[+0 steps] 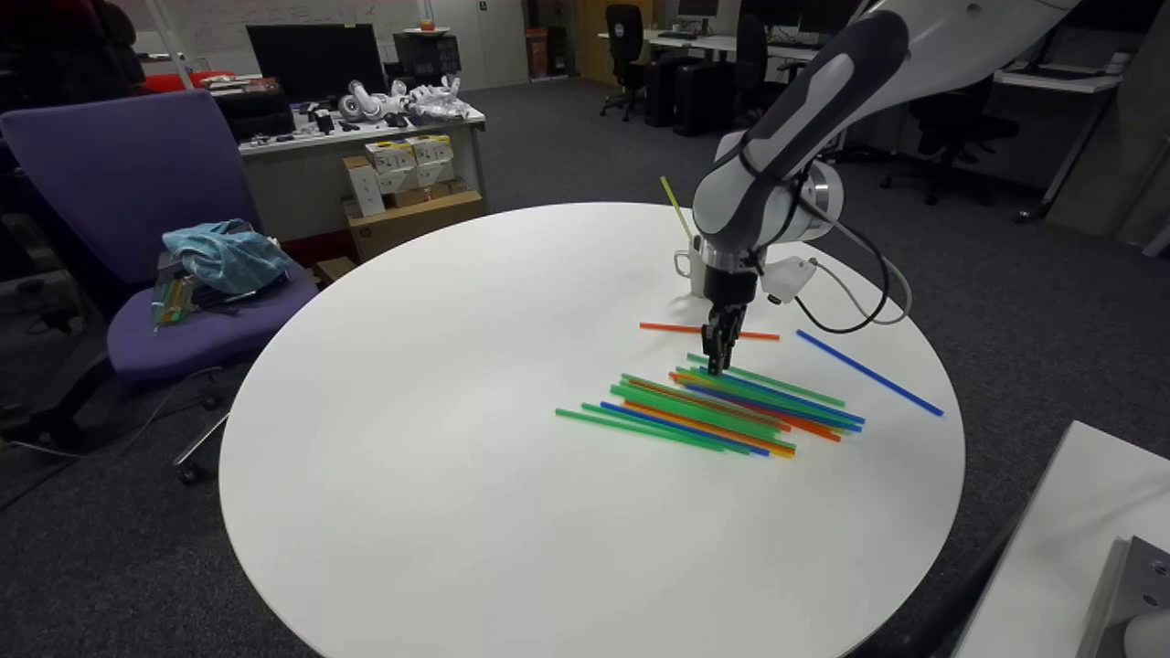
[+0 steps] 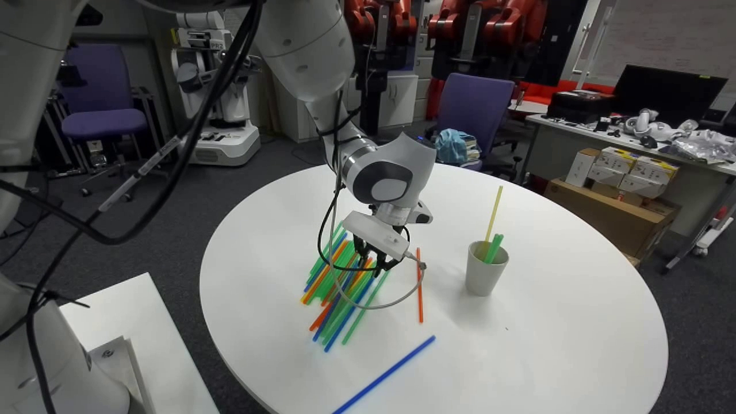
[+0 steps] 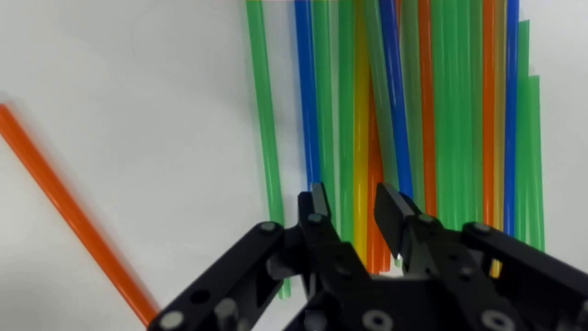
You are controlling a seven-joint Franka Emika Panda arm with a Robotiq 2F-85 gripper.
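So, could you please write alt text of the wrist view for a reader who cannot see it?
A black claw, jaws apart, reaches over a cluster of green, blue, yellow and orange straws lying roughly side by side on a white table. A lone orange straw lies slanted at the picture's left, apart from the cluster.

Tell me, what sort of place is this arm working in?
Most likely a robotics lab. In an exterior view, a white robot marked PR2 and what look like red robot arms stand in the background, and a whiteboard with writing shows in both exterior views.
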